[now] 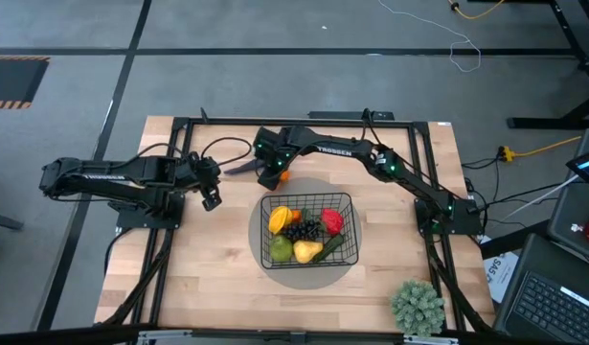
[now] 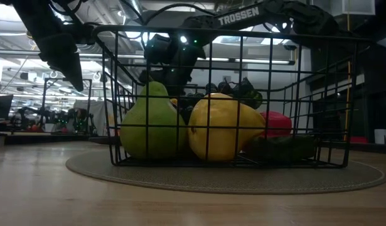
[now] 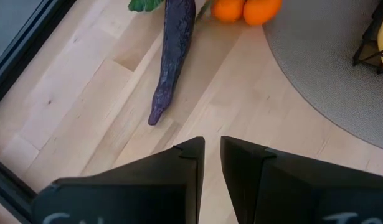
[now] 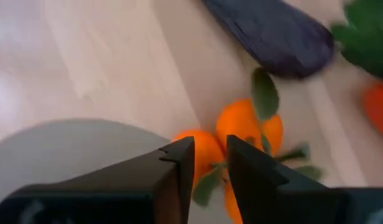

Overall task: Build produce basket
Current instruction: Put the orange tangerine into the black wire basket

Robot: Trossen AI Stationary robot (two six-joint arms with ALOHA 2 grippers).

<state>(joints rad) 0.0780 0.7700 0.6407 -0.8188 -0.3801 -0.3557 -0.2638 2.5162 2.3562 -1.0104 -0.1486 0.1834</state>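
Fingers of the right gripper (image 4: 208,163) stand narrowly parted just above the tangerines (image 4: 241,134), grasping nothing; those of the left gripper (image 3: 211,163) are likewise nearly together and empty, left of centre in the high view. Most produce already lies in the basket (image 1: 308,199) at frame centre, while the tangerines and the eggplant (image 3: 172,53) wait on the table just above it.

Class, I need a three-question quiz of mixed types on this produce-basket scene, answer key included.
1. True or false: the eggplant lies inside the basket.
2. Which gripper hovers over the tangerines? A) left B) right
3. Fill in: the basket stands on a round grey ___.

Key:
1. False; it lies on the table.
2. B, the right gripper; the left gripper waits beside the basket.
3. mat.
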